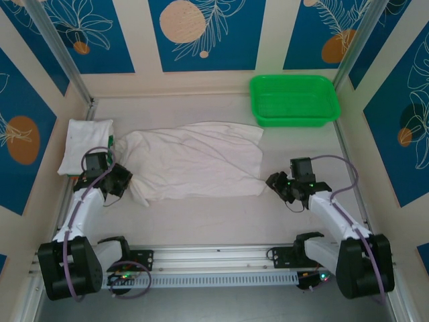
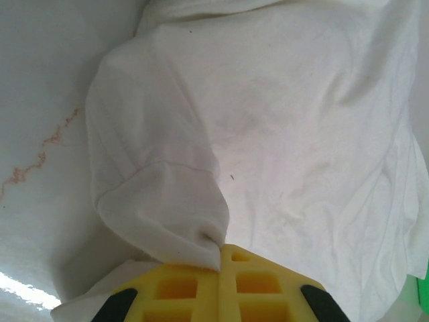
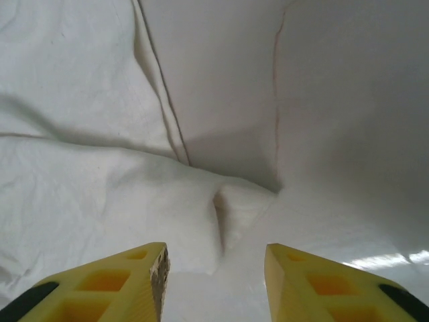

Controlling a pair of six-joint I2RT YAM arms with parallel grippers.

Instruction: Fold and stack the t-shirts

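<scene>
Here the shirt [image 1: 194, 161] lies nine-to-three. The left gripper [image 1: 125, 180] pinches its nine-o'clock end — the right gripper [image 1: 273, 181], jaws apart, faces the three-o'clock corner just ahead.

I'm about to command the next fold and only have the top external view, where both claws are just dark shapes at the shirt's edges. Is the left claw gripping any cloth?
Observer: Yes. In the left wrist view the left claw is shut, with a bunched fold of the spread t-shirt pinched between its yellow fingers.
Operator: And the right one, has it got the other end?
Observer: No. The right wrist view shows the right claw open. A shirt corner lies just ahead of the gap, and neither finger touches it.
</scene>
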